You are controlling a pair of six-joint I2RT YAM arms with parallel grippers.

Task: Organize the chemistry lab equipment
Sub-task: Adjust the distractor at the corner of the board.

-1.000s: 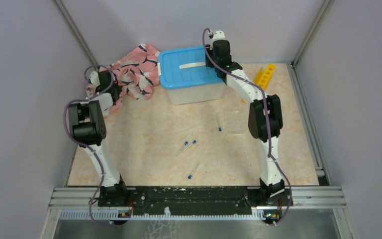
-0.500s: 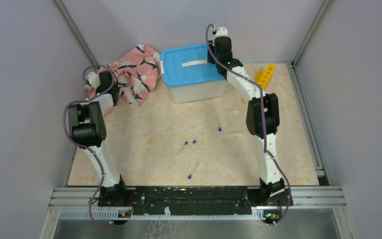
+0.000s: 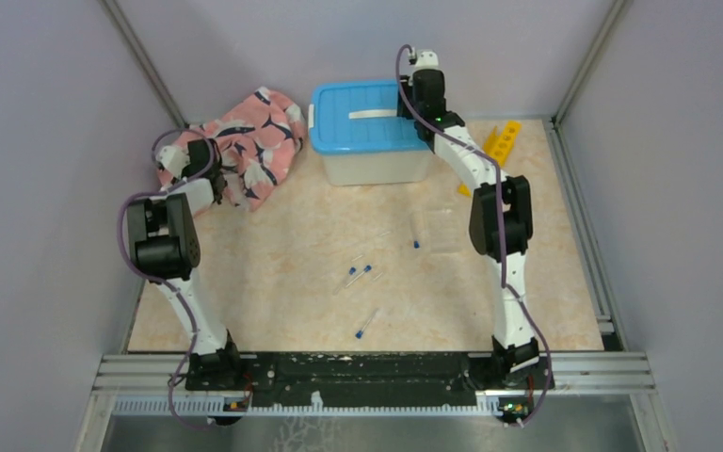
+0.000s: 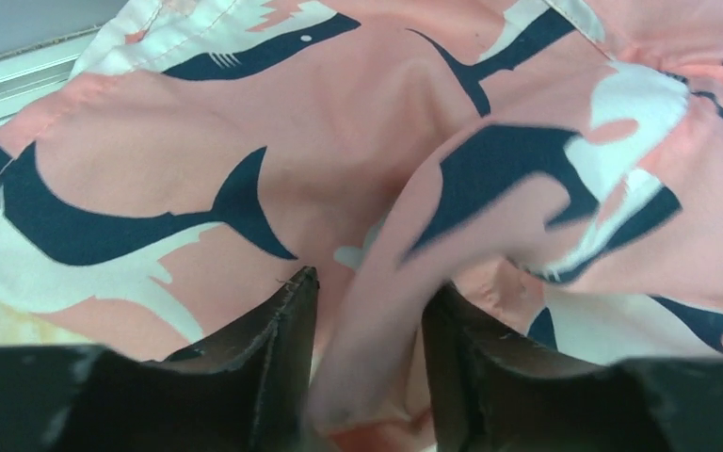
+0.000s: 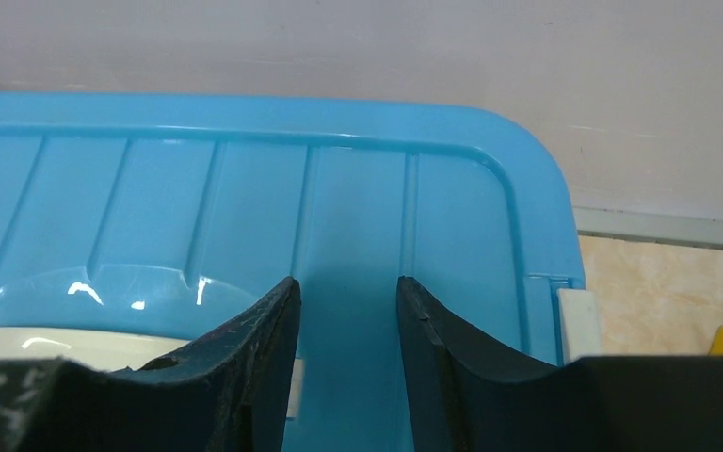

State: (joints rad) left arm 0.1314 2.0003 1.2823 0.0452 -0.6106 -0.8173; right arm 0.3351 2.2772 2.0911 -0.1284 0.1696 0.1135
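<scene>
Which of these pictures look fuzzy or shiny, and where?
Left wrist view: the pink cloth smears into blur close to the lens. Right wrist view: white glare spots on the blue lid. Top view: even light, soft shadows, thin tubes barely resolved.

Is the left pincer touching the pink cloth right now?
Touching. Left wrist view: a fold of the pink cloth fills the gap in the left pincer, against both jaws.

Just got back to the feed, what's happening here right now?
The left claw is down in the pink cloth at the far left, a fold between its fingers; a firm grip is unclear. The right claw hangs open over the bin's blue lid. Blue-capped tubes lie loose mid-table, the yellow rack near the far right corner.
</scene>
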